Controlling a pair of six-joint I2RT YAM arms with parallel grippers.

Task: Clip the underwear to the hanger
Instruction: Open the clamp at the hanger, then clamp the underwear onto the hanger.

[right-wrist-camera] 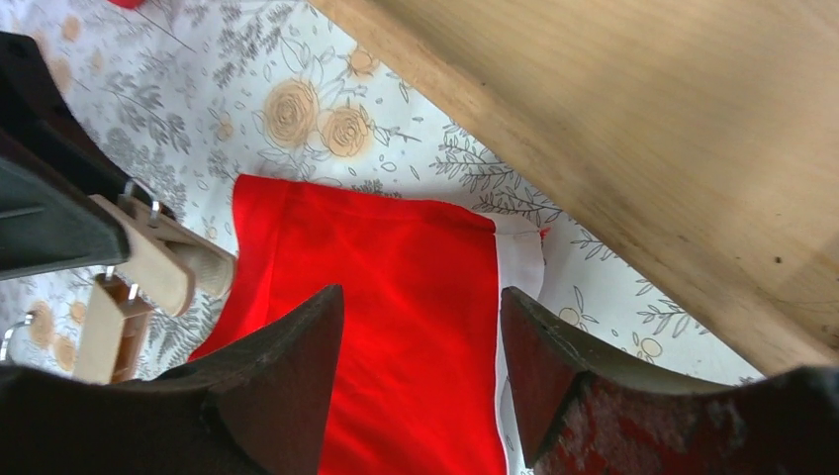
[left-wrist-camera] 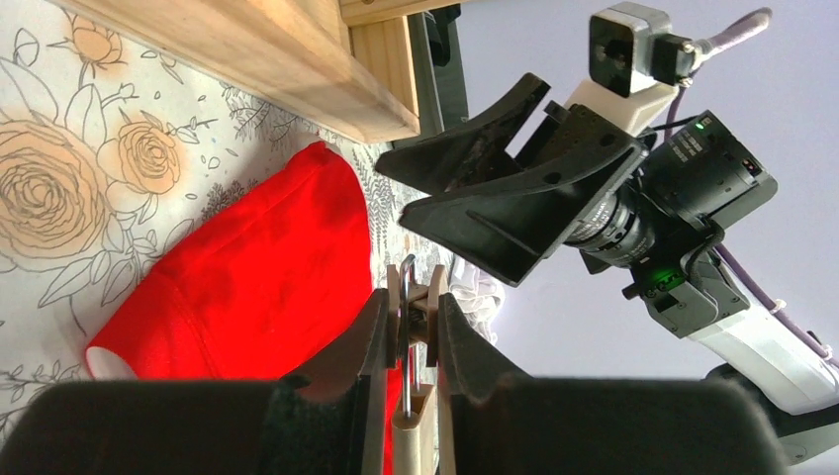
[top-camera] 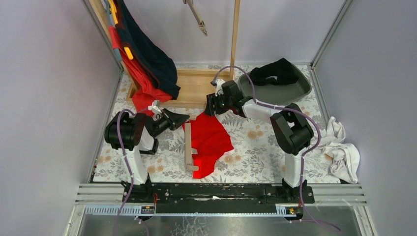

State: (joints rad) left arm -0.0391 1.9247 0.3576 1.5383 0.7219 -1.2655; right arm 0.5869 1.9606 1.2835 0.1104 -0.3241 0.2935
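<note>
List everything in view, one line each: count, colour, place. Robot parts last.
underwear: one, red, mid-table, right of the hanger
hanger: one, pale wood, lying along the underwear's left edge
rack: one, pale wood, back of the table
hung clothes: at least two, navy and red, rack's left side
tray: one, grey, back right
garment: one, black, in the tray
cloth heap: one, white, right edge
tablecloth: one, floral, covering the table
left arm: one, black and white, jaws shut on the hanger's clip
right arm: one, black and white, jaws open over the underwear
</note>
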